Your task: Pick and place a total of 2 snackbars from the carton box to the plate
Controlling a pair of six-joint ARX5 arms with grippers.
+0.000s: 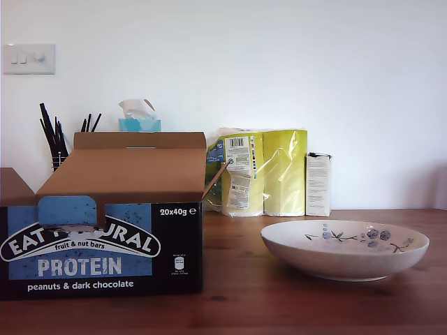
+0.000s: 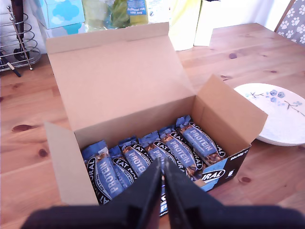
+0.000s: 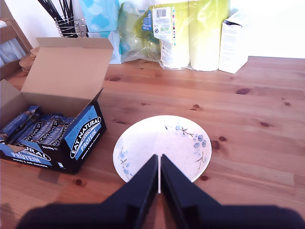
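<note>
The carton box (image 1: 105,241) stands open on the wooden table at the exterior view's left, flaps raised. Several snackbars (image 2: 157,152) in blue and dark wrappers stand in a row inside the carton box (image 2: 119,95). My first gripper (image 2: 163,176) hovers above the box's near end, shut, holding nothing. The plate (image 1: 346,248) rests at the exterior view's right with nothing in it. My second gripper (image 3: 159,167) hangs shut over the near edge of the plate (image 3: 162,143). The carton box (image 3: 52,119) and its snackbars (image 3: 35,129) show beside the plate. Neither arm appears in the exterior view.
Against the wall stand a yellow-green pack of paper rolls (image 1: 262,171), a slim white box (image 1: 318,185), a blue tissue box (image 1: 140,124) and a wire holder of dark utensils (image 1: 56,139). A chair with paw-print fabric (image 2: 293,19) is beyond the table.
</note>
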